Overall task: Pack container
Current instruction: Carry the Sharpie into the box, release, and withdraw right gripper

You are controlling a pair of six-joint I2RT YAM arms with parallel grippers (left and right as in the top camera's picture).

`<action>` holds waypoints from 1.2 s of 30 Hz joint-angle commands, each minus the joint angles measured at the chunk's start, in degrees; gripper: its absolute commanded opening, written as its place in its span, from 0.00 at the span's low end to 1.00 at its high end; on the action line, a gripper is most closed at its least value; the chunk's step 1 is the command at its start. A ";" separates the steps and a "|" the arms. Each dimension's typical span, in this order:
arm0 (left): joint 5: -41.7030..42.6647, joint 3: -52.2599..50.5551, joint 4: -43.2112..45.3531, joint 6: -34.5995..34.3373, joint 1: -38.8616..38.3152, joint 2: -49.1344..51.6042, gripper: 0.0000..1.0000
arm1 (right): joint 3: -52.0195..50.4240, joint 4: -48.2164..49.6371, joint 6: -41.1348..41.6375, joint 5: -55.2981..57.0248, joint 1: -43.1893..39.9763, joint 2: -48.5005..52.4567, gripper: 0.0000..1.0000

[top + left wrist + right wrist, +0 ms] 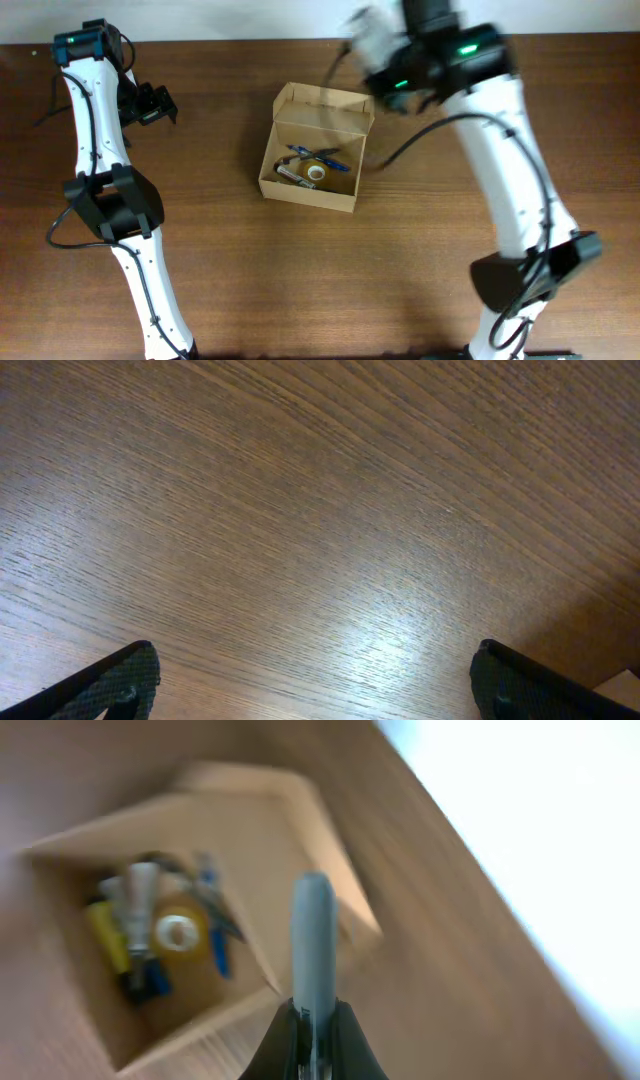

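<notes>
Overhead view: the container (305, 192) sits at the middle of the bench (300, 295), between the two arms.
Container: a plain tan cardboard box, open at the top; its flap lid (325, 104) stands up along the far wall.
Contents: a tape roll (314, 173) lies on the box floor with blue pens (326, 157) just beside it on the far side. The right wrist view also shows a yellow item (104, 934) and a pale one, too blurred to name.
Left arm (98, 150): reaches along the left side of the bench, its end well apart from the box.
Left fingers (115, 682): released and spread wide, with only bare wood grain between them.
Right arm (512, 150): runs from the near right corner up to the far edge, its end blurred just beyond the box's far right corner.
Right fingers (280, 1050): clenched on a grey-blue marker (313, 935), which sticks straight out from between them.
Marker position: held up off the bench, just right of the box's open top in the right wrist view.
</notes>
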 commanded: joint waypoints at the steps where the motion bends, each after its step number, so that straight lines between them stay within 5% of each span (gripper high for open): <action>1: -0.61 -0.26 0.09 0.07 0.20 0.50 1.00 | -0.07 1.05 -17.27 -1.75 5.70 2.08 0.04; 14: -0.61 -0.26 0.09 0.07 0.20 0.50 1.00 | -0.28 -1.03 -19.04 -3.26 10.16 20.74 0.04; 27: -0.61 -0.26 0.09 0.07 0.20 0.50 1.00 | -0.46 -1.53 -16.11 -8.13 10.19 26.84 0.04; 28: -0.61 -0.26 0.09 0.07 0.20 0.50 1.00 | -0.46 -1.53 -15.21 -8.09 10.19 26.84 0.09; 30: -0.61 -0.26 0.09 0.07 0.20 0.50 1.00 | -0.44 -1.55 -13.44 -8.04 10.19 26.84 0.47; 31: -0.61 -0.26 0.09 0.07 0.20 0.50 1.00 | -0.44 -1.57 -12.68 -7.91 10.16 26.80 0.53; 36: -0.61 -0.26 0.09 0.07 0.20 0.50 1.00 | -0.22 -1.68 -10.47 -6.01 10.19 23.43 0.57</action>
